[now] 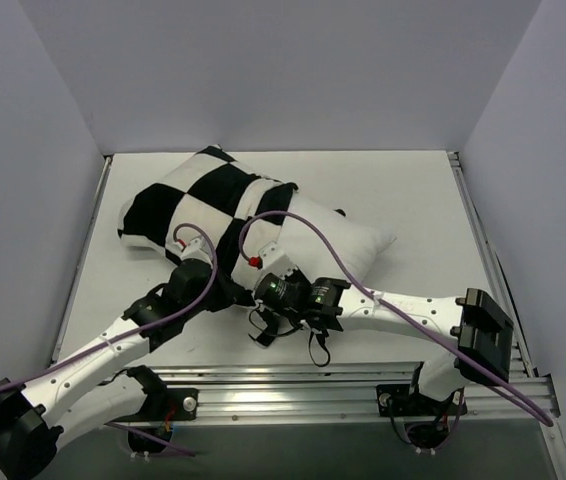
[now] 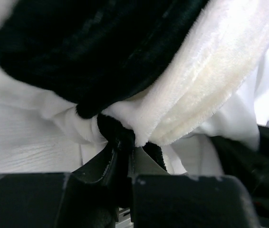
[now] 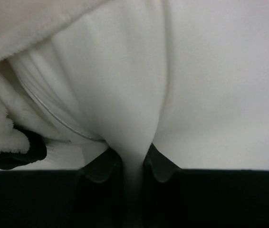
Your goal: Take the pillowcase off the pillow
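Left claw [image 2: 125, 149] is pressed shut on the plush hem of the pillowcase [image 2: 101, 57]; right claw [image 3: 134, 161] pinches a fold of the smooth white pillow [image 3: 210, 95]. Both look soft, light and limp, so bunched cloth at the open edge should give the surest hold. Beyond, the half-covered pillow lies across the tabletop [image 1: 413, 190], its checkered end at the far left.
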Controlling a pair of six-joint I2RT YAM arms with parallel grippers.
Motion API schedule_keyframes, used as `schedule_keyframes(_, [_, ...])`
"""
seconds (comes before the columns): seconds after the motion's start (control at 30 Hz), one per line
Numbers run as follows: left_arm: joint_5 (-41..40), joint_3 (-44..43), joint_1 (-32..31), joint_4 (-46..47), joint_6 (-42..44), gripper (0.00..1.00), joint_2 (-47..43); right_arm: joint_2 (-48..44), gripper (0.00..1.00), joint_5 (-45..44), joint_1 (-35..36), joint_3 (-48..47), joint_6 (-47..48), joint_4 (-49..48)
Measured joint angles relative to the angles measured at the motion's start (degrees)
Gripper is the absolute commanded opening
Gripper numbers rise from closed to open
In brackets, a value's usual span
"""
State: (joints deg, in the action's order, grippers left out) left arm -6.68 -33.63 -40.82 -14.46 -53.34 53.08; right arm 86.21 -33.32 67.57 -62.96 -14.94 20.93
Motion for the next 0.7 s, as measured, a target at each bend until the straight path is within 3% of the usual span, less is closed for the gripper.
schedule_keyframes(0.03, [-0.6,-0.1,0.2,-0.4,0.2,0.02,-0.2,0.5,0.00,-1.1,0.0,0.3,-0.8,-0.2])
schedule_keyframes(0.3, [-3.2,-2.5,8.3,-5.2,3.5,0.02,-0.7,-4.7,0.00,-4.7,-0.5,0.1,-6.8,2.8])
schedule_keyframes(0.7, [-3.5,-13.0,20.3,-2.6,7.0,0.02,8.0,-32.7,0.00,4.7,-1.2,-5.6,-12.5,14.3])
